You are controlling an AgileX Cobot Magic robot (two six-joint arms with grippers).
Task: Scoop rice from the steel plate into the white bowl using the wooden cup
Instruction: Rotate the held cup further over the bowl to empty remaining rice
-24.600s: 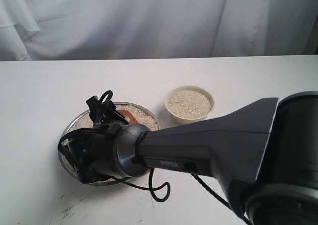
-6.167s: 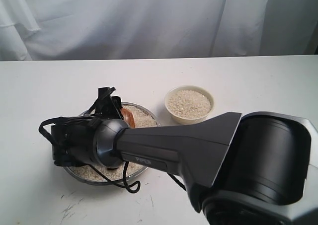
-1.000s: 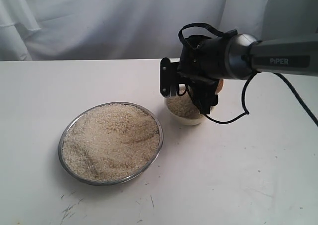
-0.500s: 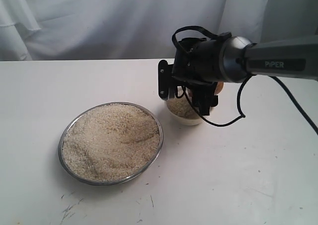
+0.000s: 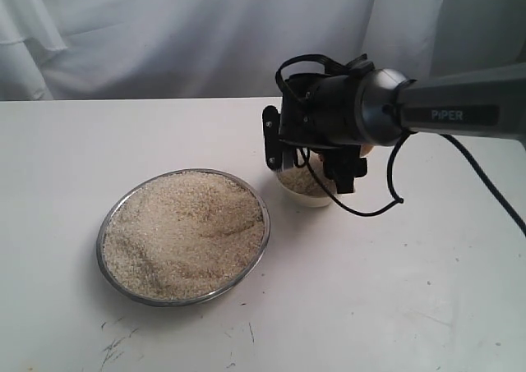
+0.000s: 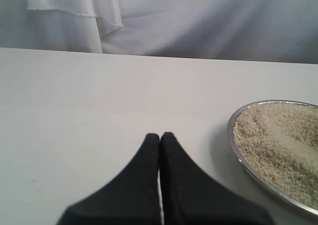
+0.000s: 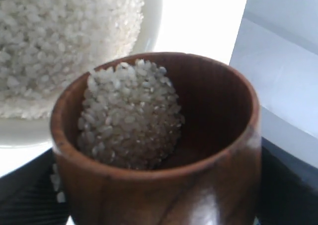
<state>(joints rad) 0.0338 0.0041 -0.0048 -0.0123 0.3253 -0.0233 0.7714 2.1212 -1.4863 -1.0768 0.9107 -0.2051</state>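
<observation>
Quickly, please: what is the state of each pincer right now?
Left pincer: closed, holding nothing.
Right pincer: closed on the cup, which has rice in it.

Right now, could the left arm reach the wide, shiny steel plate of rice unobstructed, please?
Probably yes: the shut left gripper sits near the wide steel plate with only bare table between them, and the right arm is away over the small cream-white bowl.
</observation>
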